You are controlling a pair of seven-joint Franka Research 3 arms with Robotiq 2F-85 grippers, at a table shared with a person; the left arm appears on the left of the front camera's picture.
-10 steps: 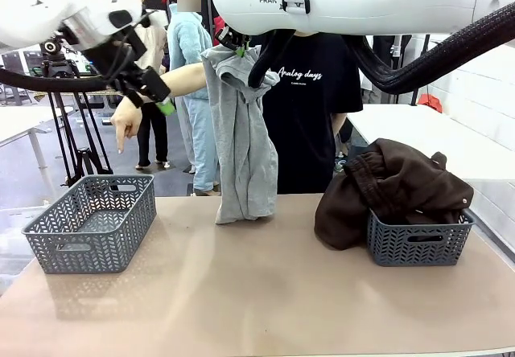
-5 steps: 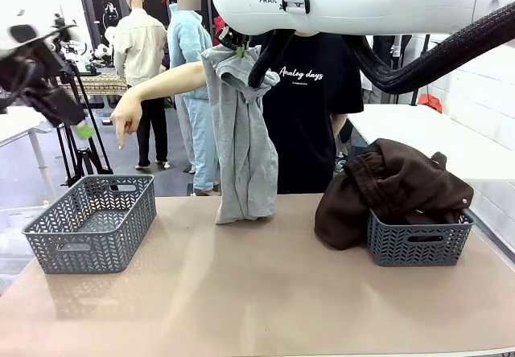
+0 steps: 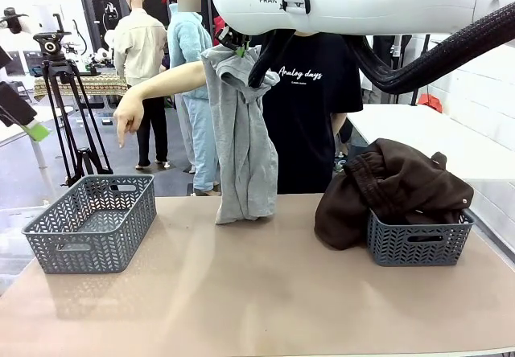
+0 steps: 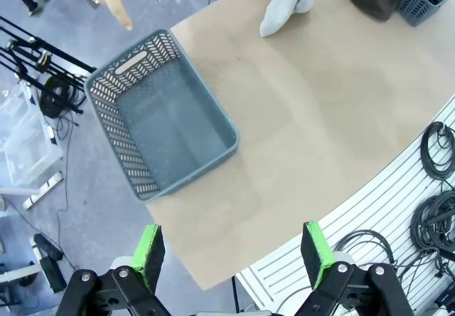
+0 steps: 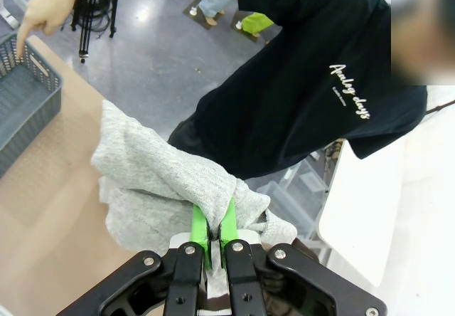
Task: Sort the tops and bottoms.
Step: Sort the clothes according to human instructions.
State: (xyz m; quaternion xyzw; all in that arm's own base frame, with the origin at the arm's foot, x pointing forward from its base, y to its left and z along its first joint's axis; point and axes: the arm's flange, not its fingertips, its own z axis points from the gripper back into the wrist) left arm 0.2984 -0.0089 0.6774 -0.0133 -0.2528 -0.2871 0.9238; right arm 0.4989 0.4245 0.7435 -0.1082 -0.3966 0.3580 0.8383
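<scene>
Your right gripper [image 5: 212, 236] is pinched shut on a fold of the soft-knit light grey T-shirt [image 3: 241, 144], which hangs long and vertical, hem brushing the table [image 3: 265, 301]. Your left gripper [image 4: 231, 252] stands wide open and empty off to the side of the empty mesh basket [image 4: 138, 181]. The dark brown garment [image 3: 386, 188] slumps over the right basket [image 3: 418, 240], hiding its contents. The person's hand [image 3: 127, 117] points downward.
</scene>
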